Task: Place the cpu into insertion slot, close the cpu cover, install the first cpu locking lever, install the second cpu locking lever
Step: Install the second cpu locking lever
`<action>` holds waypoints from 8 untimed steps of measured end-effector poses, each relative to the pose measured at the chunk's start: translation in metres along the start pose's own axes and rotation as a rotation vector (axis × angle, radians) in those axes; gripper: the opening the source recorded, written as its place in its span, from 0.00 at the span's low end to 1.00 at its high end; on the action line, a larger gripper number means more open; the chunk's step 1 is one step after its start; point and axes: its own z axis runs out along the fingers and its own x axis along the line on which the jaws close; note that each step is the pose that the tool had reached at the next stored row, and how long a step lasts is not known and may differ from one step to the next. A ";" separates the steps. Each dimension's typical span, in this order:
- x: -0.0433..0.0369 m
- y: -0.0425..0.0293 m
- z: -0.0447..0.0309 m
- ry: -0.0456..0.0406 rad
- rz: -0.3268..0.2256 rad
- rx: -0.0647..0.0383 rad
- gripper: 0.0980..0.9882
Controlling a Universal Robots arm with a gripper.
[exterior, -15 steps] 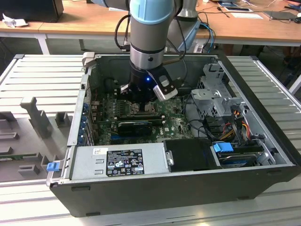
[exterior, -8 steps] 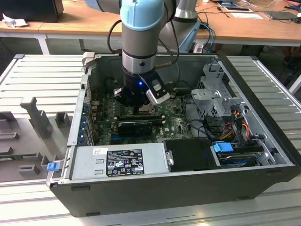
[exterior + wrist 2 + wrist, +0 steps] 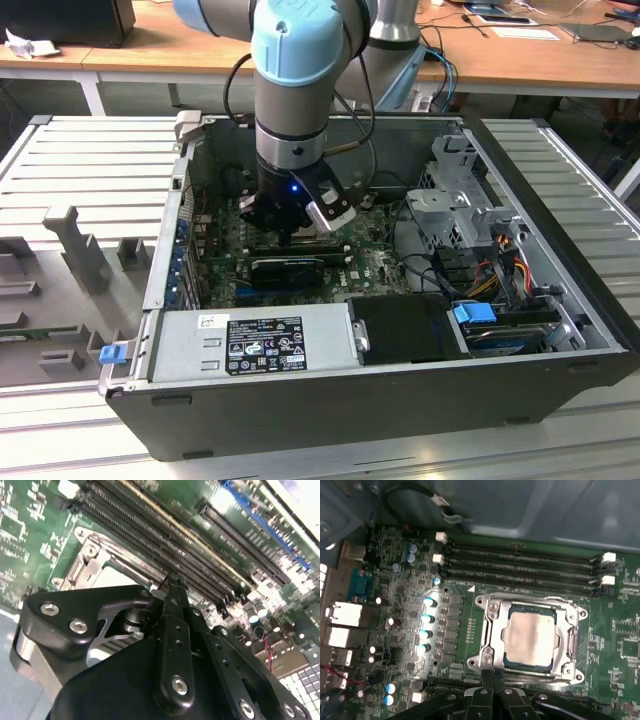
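Silvery-beige square cpu (image 3: 530, 636) sits flat in the dark metal-rimmed insertion slot (image 3: 572, 642) on the green motherboard (image 3: 395, 580), and we read the thin grey metal cpu cover (image 3: 492, 630) as already down over it, framing the chip through its central opening. The gripper (image 3: 492, 680) has its black fingers (image 3: 486, 692) pressed together with nothing between them; in the first wrist view the tips meet right at the socket's edge, on the side away from the long black memory slots (image 3: 520, 562). So the socket lies straight ahead of the fingertips, touching or just short of touching; we can't tell which. In the second wrist view the closed fingers (image 3: 175, 620) come down at the frame's rim beside the memory slots (image 3: 165, 545), with the cpu's pale top (image 3: 120, 577) peeking out behind them. The exterior view puts the gripper (image 3: 290, 235) deep inside the open grey computer case (image 3: 400, 400), which stands on a slatted metal table (image 3: 90, 160). Hard to make out: the locking levers themselves, and whether either is latched; the fingers block that edge of the frame.
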 end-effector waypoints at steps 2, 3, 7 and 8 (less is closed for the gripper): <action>0.0020 -0.0040 -0.0001 -0.0026 0.000 -0.023 0.01; 0.0031 -0.0062 -0.0002 -0.0038 -0.001 -0.031 0.01; 0.0086 -0.0110 -0.0008 -0.0070 -0.001 -0.060 0.01; 0.0097 -0.0115 -0.0007 -0.0078 -0.002 -0.066 0.01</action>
